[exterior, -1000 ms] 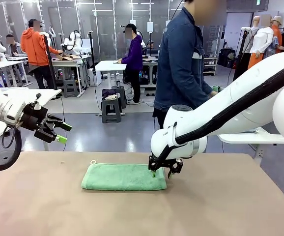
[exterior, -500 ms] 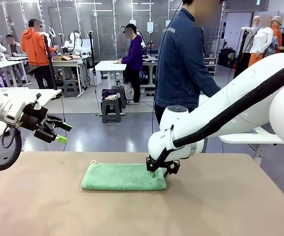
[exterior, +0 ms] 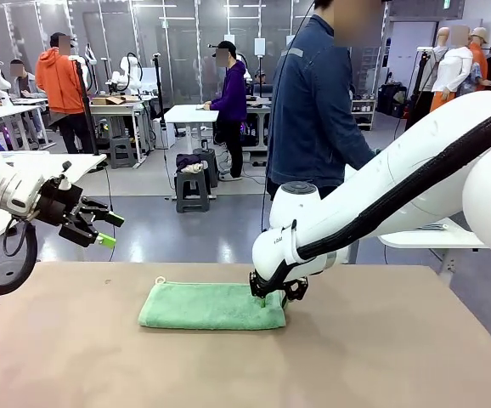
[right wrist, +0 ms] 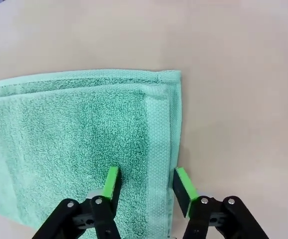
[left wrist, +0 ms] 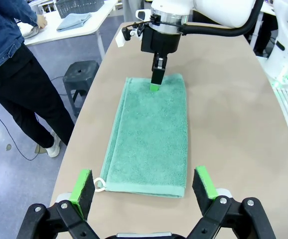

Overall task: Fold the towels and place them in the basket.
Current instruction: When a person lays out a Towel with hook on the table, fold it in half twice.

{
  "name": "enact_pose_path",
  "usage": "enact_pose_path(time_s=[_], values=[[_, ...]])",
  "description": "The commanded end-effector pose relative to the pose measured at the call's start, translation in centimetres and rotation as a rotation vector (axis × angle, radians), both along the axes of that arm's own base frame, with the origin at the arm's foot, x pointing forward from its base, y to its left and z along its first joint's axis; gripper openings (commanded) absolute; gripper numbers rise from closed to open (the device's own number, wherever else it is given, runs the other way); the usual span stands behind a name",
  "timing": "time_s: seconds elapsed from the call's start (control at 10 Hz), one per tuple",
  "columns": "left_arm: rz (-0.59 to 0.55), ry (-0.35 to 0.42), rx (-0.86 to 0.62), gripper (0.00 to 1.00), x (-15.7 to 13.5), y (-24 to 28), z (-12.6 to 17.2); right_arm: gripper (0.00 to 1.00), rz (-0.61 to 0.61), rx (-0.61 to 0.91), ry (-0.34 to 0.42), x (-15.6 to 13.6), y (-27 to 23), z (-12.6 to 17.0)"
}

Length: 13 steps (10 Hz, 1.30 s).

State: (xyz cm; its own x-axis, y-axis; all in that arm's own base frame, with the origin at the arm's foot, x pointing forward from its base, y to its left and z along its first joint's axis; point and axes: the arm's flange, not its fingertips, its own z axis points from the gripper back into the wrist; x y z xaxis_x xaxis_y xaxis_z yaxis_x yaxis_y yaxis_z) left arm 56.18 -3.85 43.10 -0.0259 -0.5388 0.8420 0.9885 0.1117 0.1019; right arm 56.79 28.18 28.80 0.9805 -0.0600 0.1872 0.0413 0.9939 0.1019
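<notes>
The right gripper [exterior: 273, 295], jaws half open, stands tip-down on the 3 o'clock end of the folded mint towel [exterior: 203, 306], straddling its short edge, while the left gripper [exterior: 101, 229] hangs wide open in the air at the towel's 10 o'clock, above the table [exterior: 381, 357].

- No writing, brand or number is legible anywhere.
- A small dark mark on the right arm [exterior: 273, 240] is too small to read.
</notes>
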Motion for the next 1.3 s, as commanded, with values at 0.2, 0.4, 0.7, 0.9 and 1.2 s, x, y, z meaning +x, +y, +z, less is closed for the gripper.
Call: enact_pose_path(time_s=[0.2, 0.4, 0.7, 0.9, 1.2], values=[[-0.007, -0.004, -0.002, 1.00, -0.14, -0.12, 0.23, 0.57, -0.052, -0.077, -0.003, -0.63, 2.07, -0.36], [-0.007, -0.004, -0.002, 1.00, -0.14, -0.12, 0.23, 0.57, -0.059, -0.089, -0.003, -0.60, 2.38, -0.36], [-0.007, -0.004, -0.002, 1.00, -0.14, -0.12, 0.23, 0.37, -0.054, -0.096, 0.004, -0.48, 2.40, -0.50], [-0.007, -0.004, -0.002, 1.00, -0.14, -0.12, 0.23, 0.18, -0.062, -0.104, -0.002, -0.51, 2.46, -0.36], [-0.007, -0.004, -0.002, 1.00, -0.14, -0.12, 0.23, 0.12, -0.074, -0.124, -0.004, -0.52, 2.49, -0.41]])
